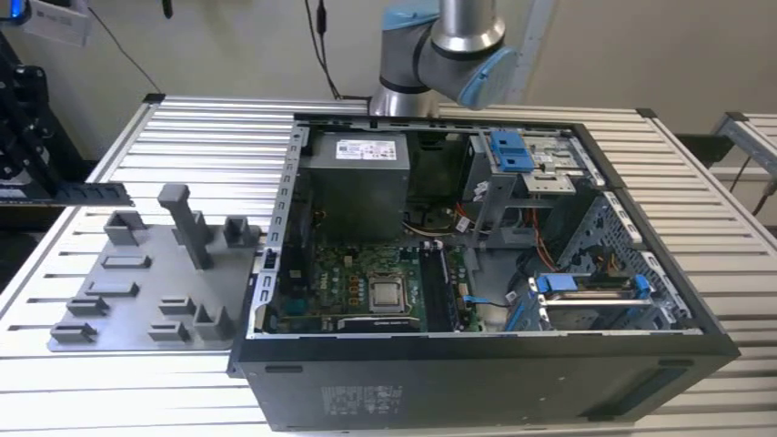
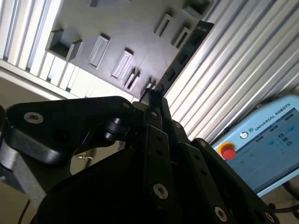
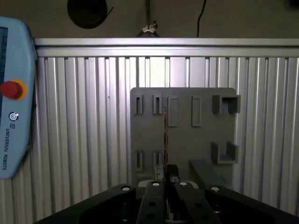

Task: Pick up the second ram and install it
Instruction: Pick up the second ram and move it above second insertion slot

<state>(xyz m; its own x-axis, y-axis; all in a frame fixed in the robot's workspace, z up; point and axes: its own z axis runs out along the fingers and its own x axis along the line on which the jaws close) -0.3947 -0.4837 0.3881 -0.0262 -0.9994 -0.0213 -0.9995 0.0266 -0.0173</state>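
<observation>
My gripper point(image 2: 156, 100) is shut on the second ram point(image 2: 184, 53), a dark stick with a row of black chips that reaches out past the fingertips. In the first wrist view the ram point(image 3: 165, 135) shows edge-on as a thin line rising from the gripper point(image 3: 166, 179), above the grey fixture plate point(image 3: 182, 135). At the exterior view's far left the ram point(image 1: 95, 193) hangs level in the air over the table, beside the fixture plate point(image 1: 134, 300), with the gripper point(image 1: 27, 177) at the picture's edge. It is well apart from the open computer case point(image 1: 486, 364).
Inside the case lie the motherboard with its processor socket point(image 1: 388, 293) and long black slots point(image 1: 439, 287), a grey power supply point(image 1: 355, 182) and blue drive latches point(image 1: 510, 150). Grey blocks point(image 1: 182, 223) stand up from the fixture plate. A teach pendant point(image 3: 14, 93) lies on the ribbed table.
</observation>
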